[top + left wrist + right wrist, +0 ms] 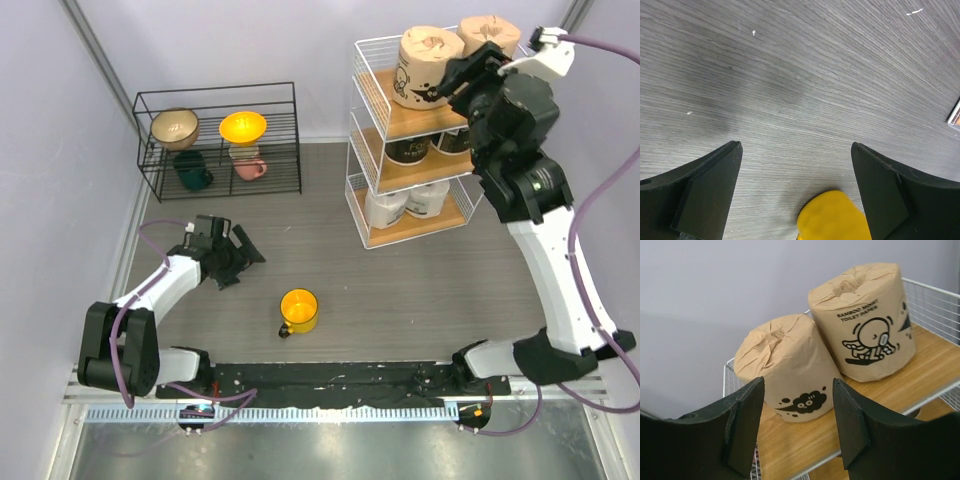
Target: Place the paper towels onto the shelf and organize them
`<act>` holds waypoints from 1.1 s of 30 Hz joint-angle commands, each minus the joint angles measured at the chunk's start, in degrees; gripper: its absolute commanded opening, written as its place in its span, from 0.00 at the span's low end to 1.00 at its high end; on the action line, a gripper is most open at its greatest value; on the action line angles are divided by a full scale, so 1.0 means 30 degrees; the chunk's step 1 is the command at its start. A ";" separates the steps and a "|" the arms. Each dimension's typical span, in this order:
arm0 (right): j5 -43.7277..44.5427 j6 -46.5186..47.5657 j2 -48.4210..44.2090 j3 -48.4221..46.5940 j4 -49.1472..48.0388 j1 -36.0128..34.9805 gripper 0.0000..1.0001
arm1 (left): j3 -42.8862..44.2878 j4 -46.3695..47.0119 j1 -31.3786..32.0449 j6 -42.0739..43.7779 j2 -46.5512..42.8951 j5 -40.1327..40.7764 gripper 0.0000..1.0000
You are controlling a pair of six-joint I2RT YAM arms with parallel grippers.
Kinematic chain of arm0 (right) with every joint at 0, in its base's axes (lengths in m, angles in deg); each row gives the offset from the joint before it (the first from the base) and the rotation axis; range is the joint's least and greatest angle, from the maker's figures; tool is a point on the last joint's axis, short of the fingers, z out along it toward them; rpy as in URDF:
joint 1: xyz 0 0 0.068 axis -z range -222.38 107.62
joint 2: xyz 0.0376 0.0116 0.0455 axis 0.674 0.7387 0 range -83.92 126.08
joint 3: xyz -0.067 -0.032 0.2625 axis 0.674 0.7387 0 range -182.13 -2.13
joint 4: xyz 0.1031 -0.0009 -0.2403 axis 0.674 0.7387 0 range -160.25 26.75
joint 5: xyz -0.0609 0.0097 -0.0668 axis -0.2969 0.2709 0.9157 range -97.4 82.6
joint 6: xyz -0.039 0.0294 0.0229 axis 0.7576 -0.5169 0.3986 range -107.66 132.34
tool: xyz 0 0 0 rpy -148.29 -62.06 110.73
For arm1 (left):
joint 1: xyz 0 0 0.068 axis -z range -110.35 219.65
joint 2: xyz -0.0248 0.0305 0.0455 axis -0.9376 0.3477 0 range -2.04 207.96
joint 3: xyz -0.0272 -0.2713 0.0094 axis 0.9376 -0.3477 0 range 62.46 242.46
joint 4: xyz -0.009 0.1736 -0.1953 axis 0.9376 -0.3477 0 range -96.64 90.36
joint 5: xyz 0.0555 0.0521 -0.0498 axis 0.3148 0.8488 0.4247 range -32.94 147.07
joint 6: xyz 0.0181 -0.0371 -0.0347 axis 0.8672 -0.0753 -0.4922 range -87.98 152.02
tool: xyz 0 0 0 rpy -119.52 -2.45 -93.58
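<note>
Your right gripper (pixel 797 385) is released: its jaws stand apart with nothing between them, and the near tan roll (pixel 785 370) stands just beyond the fingertips, apart from them as far as the wrist view shows. The main risk is in backing out. If either finger catches the crumpled paper wrap, a roll this light will likely slide or tip toward the open front edge of the top board and fall to the counter (pixel 790 75). Pull straight back along the line of the jaws, without swinging sideways. The far tan roll (pixel 865 325) stands at 2 o'clock from the near one, so close that you cannot tell whether they touch. A nudge to one could therefore shove the other toward the wire rim. Both rolls look upright, with twisted tops and black cartoon print, and the near one sits closer to the corner of the shelf (pixel 925 365). From overhead the shelf is at 1 o'clock on the counter, with a pair of dark rolls on its middle board and a pair of white rolls (pixel 385 208) on its bottom board, so the load appears complete. Your left gripper (pixel 796 146) is wide open and empty, low over the counter at 8 o'clock, with the yellow mug (pixel 832 215) just below its fingertips in the wrist view. Keep that arm parked, or it may knock the mug.
</note>
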 commanded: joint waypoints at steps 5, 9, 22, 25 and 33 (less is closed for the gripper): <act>0.3389 0.0454 -0.6388 0.4351 -0.0418 0.0057 0.62 | 0.0973 -0.0299 0.0080 0.0321 -0.0208 -0.0585 0.96; 0.5000 0.1534 -0.6925 0.6780 0.0636 0.0057 0.66 | 0.1822 -0.0708 0.0109 0.0467 -0.0355 -0.0501 0.96; -0.2414 -0.1413 -0.6575 1.3611 0.1254 0.8191 0.80 | 0.3461 -0.0795 0.2155 -0.0178 -0.1468 0.0257 0.95; -0.4333 -0.2296 -0.5725 1.4139 0.0874 1.0424 0.80 | 0.4310 -0.1205 0.2744 0.0174 -0.1469 0.0672 0.95; -0.7504 -0.1130 -0.4815 1.5575 -0.1467 1.2564 0.79 | 0.4109 -0.1763 0.2892 0.0993 -0.1498 -0.0176 0.95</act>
